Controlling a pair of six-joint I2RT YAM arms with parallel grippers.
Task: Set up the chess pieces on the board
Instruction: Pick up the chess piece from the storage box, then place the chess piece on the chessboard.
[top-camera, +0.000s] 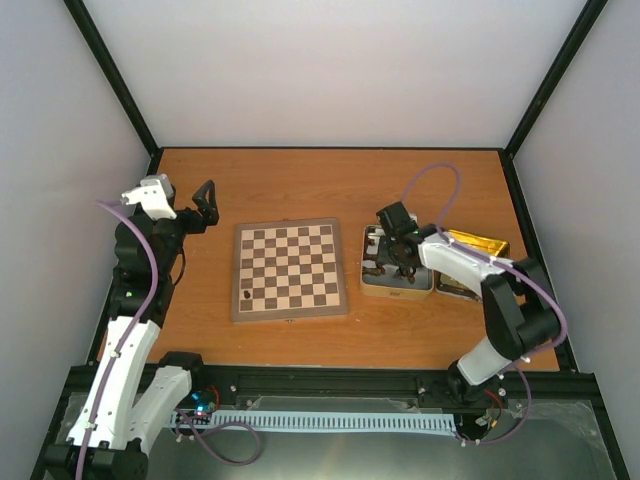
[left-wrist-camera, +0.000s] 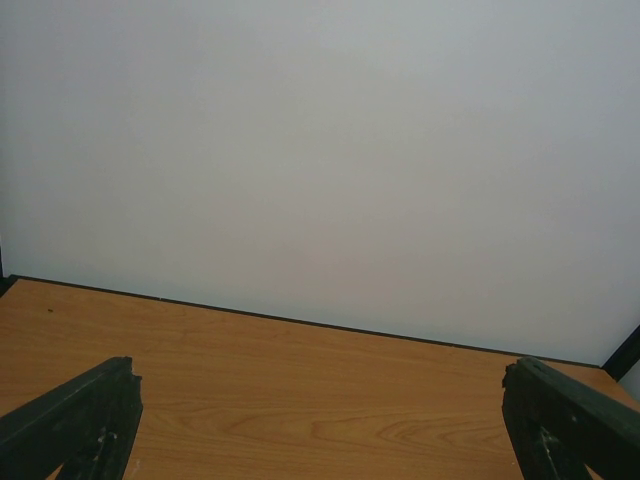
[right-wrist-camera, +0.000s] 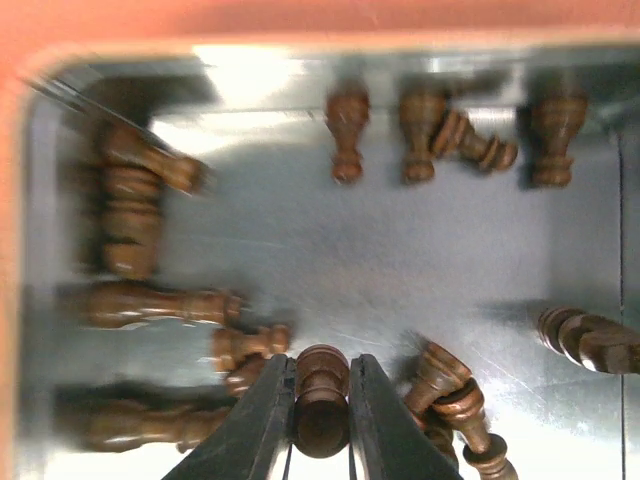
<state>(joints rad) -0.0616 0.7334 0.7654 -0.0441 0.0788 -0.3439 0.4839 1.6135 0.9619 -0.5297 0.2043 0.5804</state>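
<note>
My right pincer (right-wrist-camera: 322, 372) is almost closed, both fingers clamped on a dark brown chess piece (right-wrist-camera: 322, 405) inside the silver tin (right-wrist-camera: 400, 250). Loose dark pieces (right-wrist-camera: 130, 210) lie around it at nine, twelve and four o'clock. Seen from above, the board (top-camera: 290, 268) sits at nine o'clock from the tin, carrying one lone dark piece (top-camera: 246, 296) near its seven o'clock corner. My left pincer (left-wrist-camera: 325, 440) gapes wide and holds nothing. I judge the setup barely begun.
</note>
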